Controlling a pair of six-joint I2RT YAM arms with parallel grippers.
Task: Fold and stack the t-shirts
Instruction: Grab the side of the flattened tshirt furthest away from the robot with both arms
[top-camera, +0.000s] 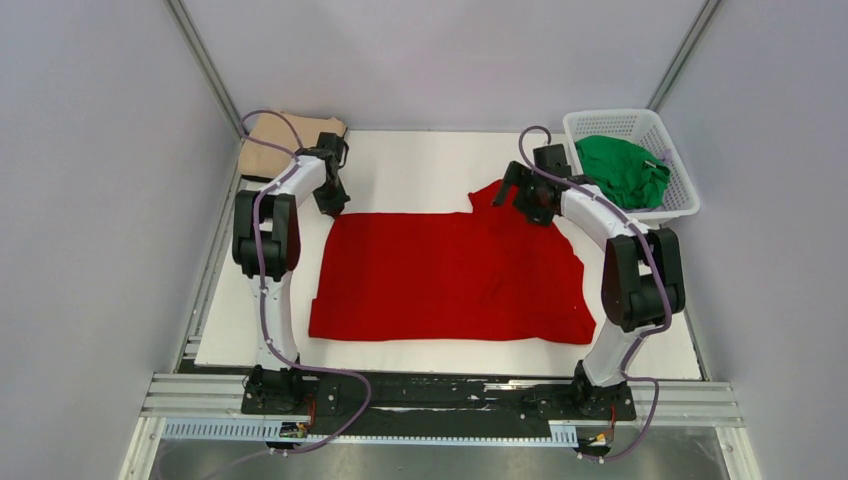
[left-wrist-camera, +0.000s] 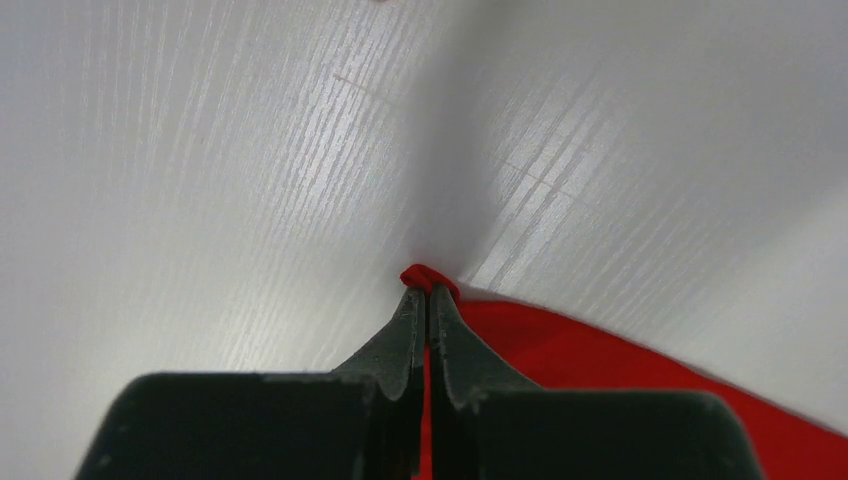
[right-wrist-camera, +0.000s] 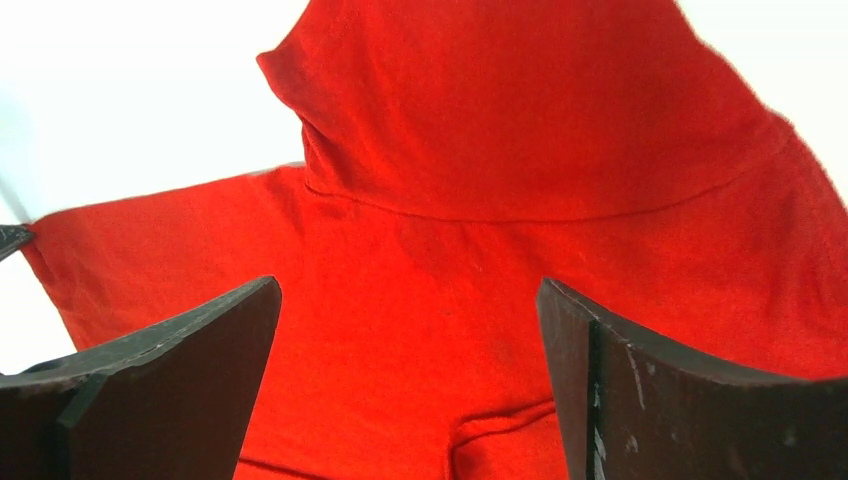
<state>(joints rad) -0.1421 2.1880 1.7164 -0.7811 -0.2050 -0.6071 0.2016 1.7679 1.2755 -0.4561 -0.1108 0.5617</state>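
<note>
inside left tool (left-wrist-camera: 428, 293), red t-shirt (left-wrist-camera: 620, 370) corner

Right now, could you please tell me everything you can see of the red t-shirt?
The red t-shirt is plain, soft-looking cloth, spread mostly flat and lightly creased across the middle of the white table. One sleeve sticks out at its far right corner. The left hand is shut on its far left corner, pinching a small fold. The right hand stands open over the sleeve end, gripping nothing.
</note>
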